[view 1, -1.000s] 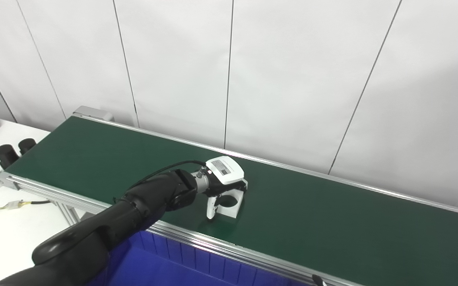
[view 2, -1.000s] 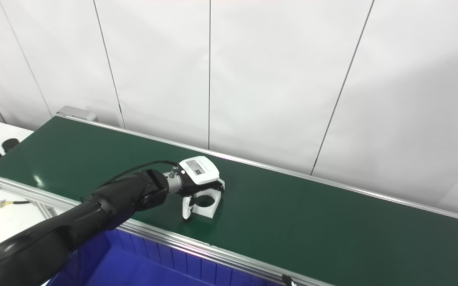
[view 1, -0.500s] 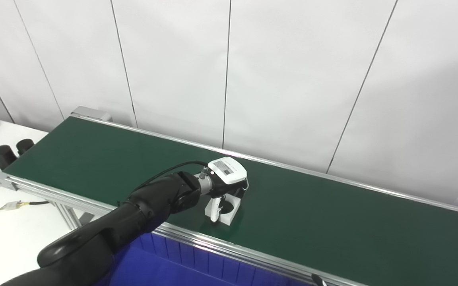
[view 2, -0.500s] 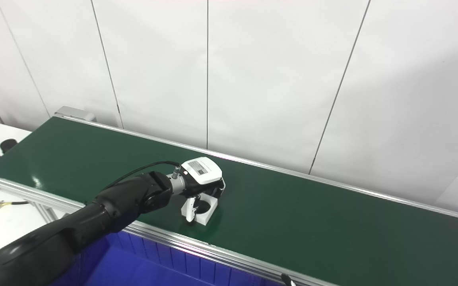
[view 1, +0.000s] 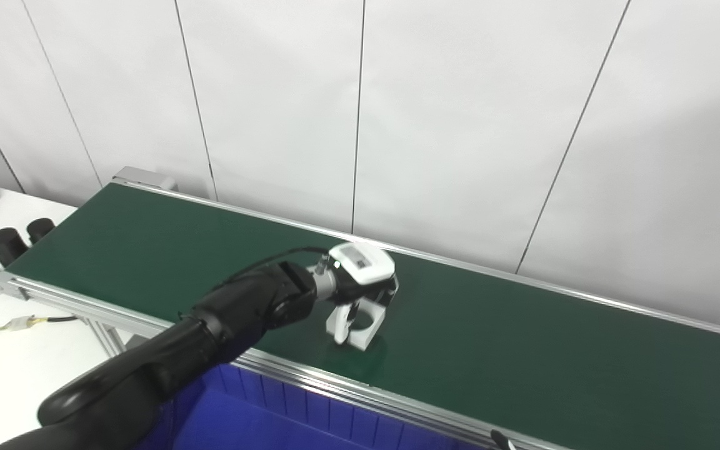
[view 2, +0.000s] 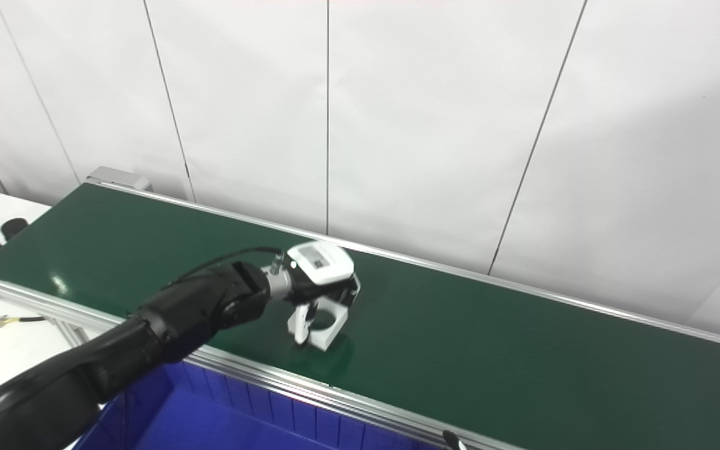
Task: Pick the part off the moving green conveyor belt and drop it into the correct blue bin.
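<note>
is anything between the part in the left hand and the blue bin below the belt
Only the belt's near aluminium rail lies between the white part, gripped by the left hand, and the blue bin. Nothing else visible blocks the way.

Two head cameras, side by side: high, angled down across green conveyor belt (view 1: 522, 350) toward white wall (view 2: 435, 125); mid-distance; nearly identical coverage, slightly offset.

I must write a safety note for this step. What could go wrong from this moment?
1. The left hand grips the white part only by its sides, so the part may slip and fall back onto the green belt.
2. The part is tilted, so it may twist before reaching the blue bin.
</note>
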Controlling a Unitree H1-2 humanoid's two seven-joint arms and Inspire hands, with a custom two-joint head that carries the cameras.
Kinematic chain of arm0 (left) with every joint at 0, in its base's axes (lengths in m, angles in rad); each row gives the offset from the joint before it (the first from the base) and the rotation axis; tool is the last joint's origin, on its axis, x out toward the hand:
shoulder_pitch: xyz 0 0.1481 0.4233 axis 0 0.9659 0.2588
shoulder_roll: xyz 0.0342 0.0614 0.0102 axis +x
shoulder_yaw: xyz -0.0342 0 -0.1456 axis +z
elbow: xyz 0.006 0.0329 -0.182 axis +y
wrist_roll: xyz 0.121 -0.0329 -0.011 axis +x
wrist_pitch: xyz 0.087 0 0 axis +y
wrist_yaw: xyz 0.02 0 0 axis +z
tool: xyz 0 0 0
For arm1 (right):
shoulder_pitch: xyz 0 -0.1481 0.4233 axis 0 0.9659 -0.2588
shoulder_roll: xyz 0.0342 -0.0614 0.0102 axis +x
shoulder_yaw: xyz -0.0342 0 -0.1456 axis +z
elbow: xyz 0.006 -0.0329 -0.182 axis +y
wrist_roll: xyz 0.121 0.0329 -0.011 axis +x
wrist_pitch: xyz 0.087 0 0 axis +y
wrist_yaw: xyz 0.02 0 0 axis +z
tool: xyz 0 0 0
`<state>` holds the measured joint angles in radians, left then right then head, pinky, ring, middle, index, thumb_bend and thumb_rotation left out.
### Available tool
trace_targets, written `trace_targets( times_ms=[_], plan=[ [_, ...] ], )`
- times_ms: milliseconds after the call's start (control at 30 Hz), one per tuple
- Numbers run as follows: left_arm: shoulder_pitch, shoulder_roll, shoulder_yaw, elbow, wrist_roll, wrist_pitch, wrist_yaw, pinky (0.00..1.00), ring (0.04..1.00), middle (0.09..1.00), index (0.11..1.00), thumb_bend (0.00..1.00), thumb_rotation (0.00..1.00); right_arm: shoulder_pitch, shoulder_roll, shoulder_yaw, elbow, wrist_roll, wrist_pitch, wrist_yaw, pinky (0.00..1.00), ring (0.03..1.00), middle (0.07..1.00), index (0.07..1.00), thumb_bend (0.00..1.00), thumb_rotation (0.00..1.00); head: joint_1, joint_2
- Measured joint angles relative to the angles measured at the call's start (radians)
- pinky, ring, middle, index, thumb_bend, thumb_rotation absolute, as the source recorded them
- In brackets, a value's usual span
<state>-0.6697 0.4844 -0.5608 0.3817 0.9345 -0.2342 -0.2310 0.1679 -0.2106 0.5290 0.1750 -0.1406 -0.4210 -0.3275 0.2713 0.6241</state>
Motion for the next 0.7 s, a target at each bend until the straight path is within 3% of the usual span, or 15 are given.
trace_targets(
  times_ms=[133,267,533,600,700],
  plan=[
    [0.019,0.051,0.07,-0.151,-0.062,-0.017,-0.028,0.41,0.44,0.464,0.506,0.52,0.0,-0.005,0.0,-0.022,-0.01,0.018,0.0,0.03,0.83,0.89,0.944,0.93,0.86,0.98,0.025,0.039],
    [0.044,0.094,0.128,-0.274,-0.111,-0.01,-0.1,0.39,0.451,0.474,0.501,0.52,0.0,-0.012,0.0,-0.056,-0.018,0.033,0.0,0.067,0.81,0.873,0.934,0.918,0.89,0.97,0.055,0.075],
    [0.152,0.134,0.217,-0.453,-0.159,0.011,-0.192,0.4,0.449,0.476,0.498,0.53,0.0,-0.016,0.009,-0.127,-0.039,0.079,0.0,0.157,0.82,0.88,0.937,0.904,0.89,0.94,0.137,0.151],
    [0.165,0.136,0.234,-0.486,-0.163,0.012,-0.214,0.39,0.44,0.472,0.501,0.53,0.0,-0.018,0.012,-0.149,-0.041,0.086,0.0,0.179,0.83,0.883,0.939,0.903,0.87,0.93,0.185,0.184],
    [0.196,0.146,0.266,-0.544,-0.17,0.013,-0.239,0.39,0.445,0.475,0.498,0.53,0.0,-0.028,0.019,-0.181,-0.05,0.094,0.0,0.214,0.83,0.879,0.935,0.9,0.88,0.93,0.21,0.195]
  ],
)
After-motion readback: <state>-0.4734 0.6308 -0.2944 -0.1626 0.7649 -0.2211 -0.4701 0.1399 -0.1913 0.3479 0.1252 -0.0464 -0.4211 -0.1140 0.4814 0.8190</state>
